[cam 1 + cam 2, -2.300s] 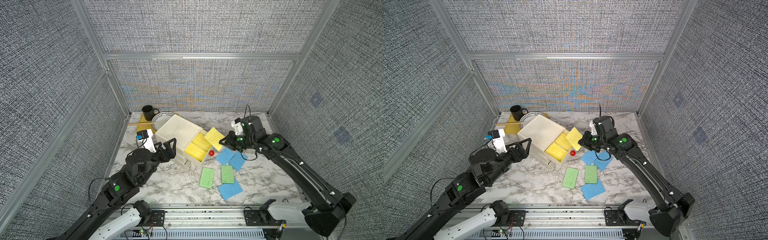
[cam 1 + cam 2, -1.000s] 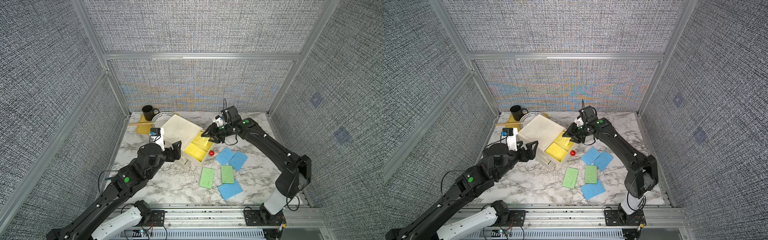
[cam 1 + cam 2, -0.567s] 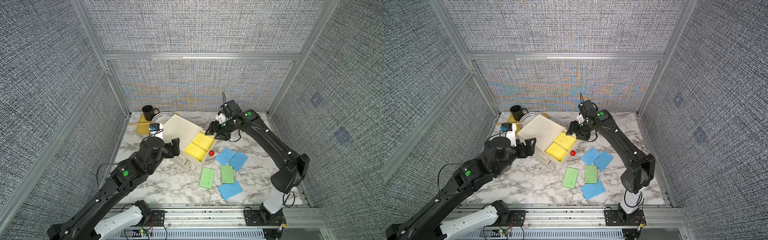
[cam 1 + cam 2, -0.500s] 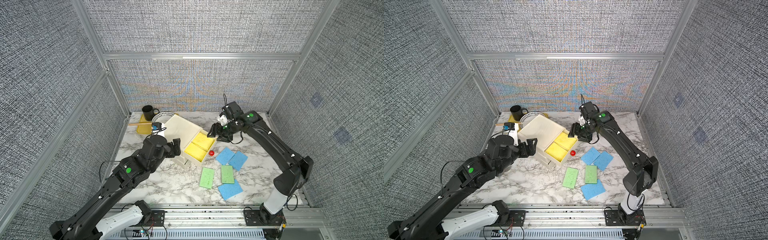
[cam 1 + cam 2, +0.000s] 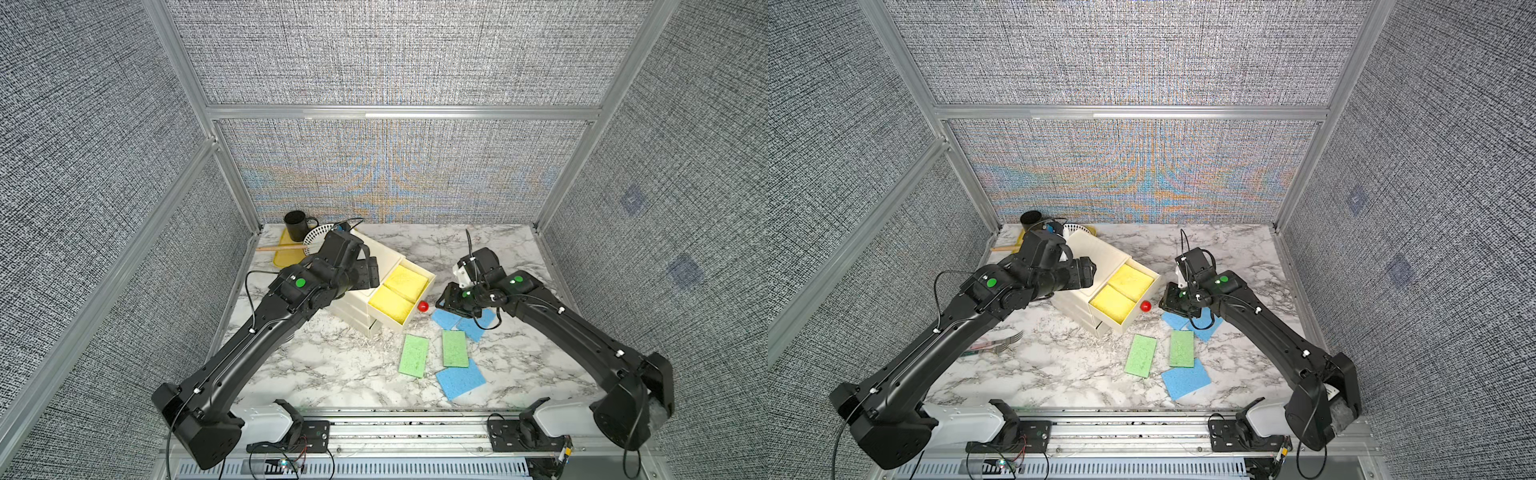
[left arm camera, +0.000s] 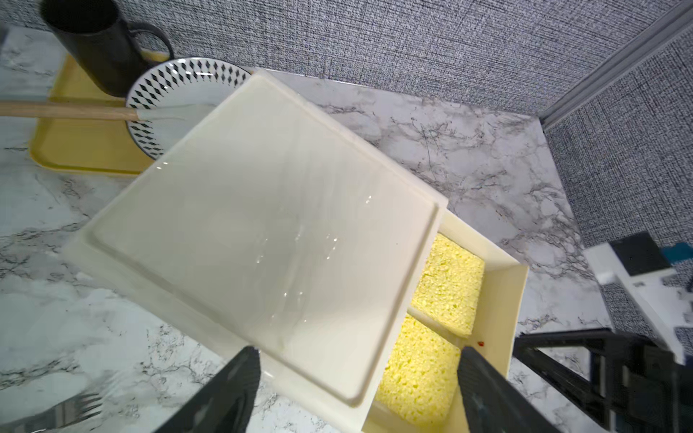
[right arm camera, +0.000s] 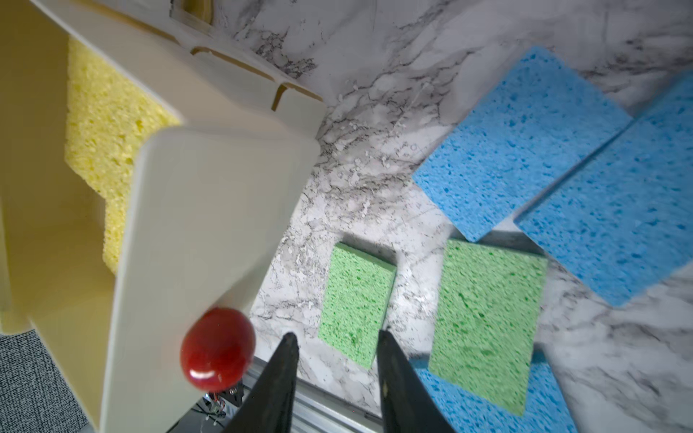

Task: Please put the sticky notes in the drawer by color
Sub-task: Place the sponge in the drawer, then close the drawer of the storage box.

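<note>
Red knob (image 5: 423,306) — cream drawer (image 5: 383,252)

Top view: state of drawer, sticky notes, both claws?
top drawer: pulled open
yellow sticky notes: two visible, in top drawer
blue sticky notes: three on table
green sticky notes: two on table, one overlapping a blue
left claw: open, empty, over cabinet
right claw: open, empty, beside red knob

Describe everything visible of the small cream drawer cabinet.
The cabinet is a cream-white, glossy box, plastic by its look, standing at an angle on the marble table. Its top drawer is pulled out; yellow sticky notes fill both compartments, and a round red knob sits on its front. The drawers below are pushed in. The open left gripper hangs over one top corner; contact cannot be told.
</note>
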Tool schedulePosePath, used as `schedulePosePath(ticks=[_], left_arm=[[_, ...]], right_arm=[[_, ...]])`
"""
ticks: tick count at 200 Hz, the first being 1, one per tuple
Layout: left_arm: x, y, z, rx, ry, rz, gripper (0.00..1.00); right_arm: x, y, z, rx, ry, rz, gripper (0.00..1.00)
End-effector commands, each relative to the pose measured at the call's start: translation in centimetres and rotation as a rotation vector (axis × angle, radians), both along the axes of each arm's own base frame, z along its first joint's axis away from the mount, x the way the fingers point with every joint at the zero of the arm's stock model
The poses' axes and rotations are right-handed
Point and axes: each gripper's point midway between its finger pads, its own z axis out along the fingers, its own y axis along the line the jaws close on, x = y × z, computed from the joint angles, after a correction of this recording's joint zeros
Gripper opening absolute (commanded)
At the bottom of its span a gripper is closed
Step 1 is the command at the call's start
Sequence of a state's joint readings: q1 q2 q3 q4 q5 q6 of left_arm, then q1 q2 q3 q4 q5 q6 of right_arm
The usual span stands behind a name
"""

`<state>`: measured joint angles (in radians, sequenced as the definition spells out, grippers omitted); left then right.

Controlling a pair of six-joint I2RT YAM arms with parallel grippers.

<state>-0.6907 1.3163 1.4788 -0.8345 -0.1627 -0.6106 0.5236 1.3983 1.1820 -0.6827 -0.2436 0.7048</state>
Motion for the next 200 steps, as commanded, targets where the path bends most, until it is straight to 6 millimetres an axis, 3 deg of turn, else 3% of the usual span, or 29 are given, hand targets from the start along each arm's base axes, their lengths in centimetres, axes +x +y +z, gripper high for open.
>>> schedulePosePath(ticks=[1,49,115,139,168,183,200], left_arm=[[0.1,-1.4,-0.6,-0.042,0.057,-0.039,0.84],[0.8,-3.0,-2.8,-0.091,0.130,-0.049,0.83],[1.1,-2.9,-4.6,-0.084,0.161,-0.009,0.83],[1.1,-2.8,-4.9,-0.082,0.162,-0.010,0.83],[1.2,-2.4,-4.5,-0.045,0.129,-0.027,0.83],[1.4,-2.3,-4.5,-0.032,0.118,-0.031,0.83],[1.6,-2.3,-4.8,-0.020,0.118,-0.026,0.83]], right_arm=[[3.3,2.6,1.7,0.113,-0.142,0.029,0.32],[5.8,7.1,4.1,0.297,-0.244,0.114,0.19],[7.5,12.6,2.9,0.363,-0.177,0.178,0.11],[7.0,11.3,1.6,0.287,-0.199,0.144,0.13],[5.9,7.5,0.9,0.200,-0.335,0.084,0.47],[5.2,6.7,0.6,0.244,-0.365,0.091,0.50],[4.0,7.4,0.9,0.396,-0.363,0.148,0.50]])
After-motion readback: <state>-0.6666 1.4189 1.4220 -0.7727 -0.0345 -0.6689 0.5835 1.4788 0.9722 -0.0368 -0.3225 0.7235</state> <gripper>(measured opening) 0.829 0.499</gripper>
